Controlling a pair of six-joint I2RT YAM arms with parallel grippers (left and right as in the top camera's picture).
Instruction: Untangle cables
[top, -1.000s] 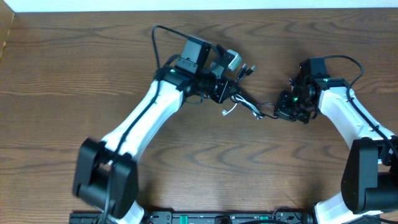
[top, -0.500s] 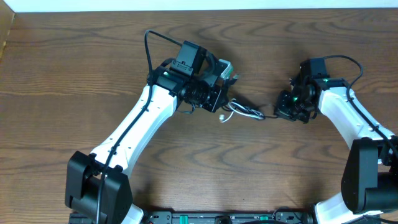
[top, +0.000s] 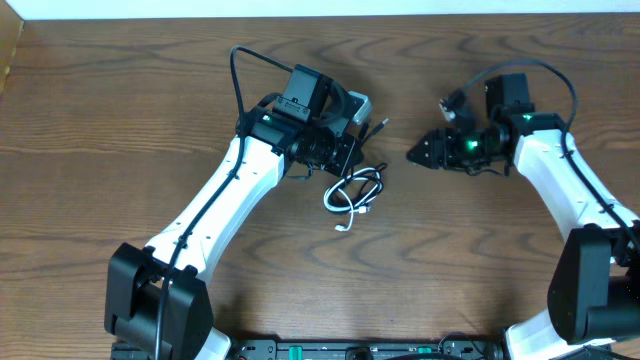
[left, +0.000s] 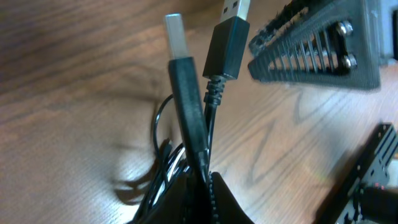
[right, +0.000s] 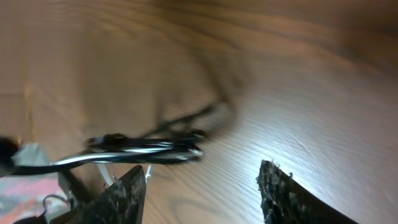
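The cables (top: 356, 189), one white and one black, hang together in a small loop above the wood just below my left gripper (top: 349, 150). That gripper is shut on them near their ends. In the left wrist view two black USB plugs (left: 186, 93) stick up out of the closed left gripper (left: 202, 190), and thin strands trail down to the left. My right gripper (top: 420, 153) stands open and empty to the right of the loop, apart from it. In the right wrist view the black-and-white cables (right: 146, 149) lie ahead of the left finger (right: 121, 193) of the open right gripper (right: 202, 186).
Brown wooden table (top: 120, 110) all round. A black ribbed part (left: 317, 43) shows at the top right of the left wrist view, close to the plugs. Thick black robot wires (top: 240, 75) arch over both arms. The table's far edge runs along the top.
My right gripper has opened, let go of the cable end and drawn back up. The stretched cables have sprung back into a loop under the left gripper.
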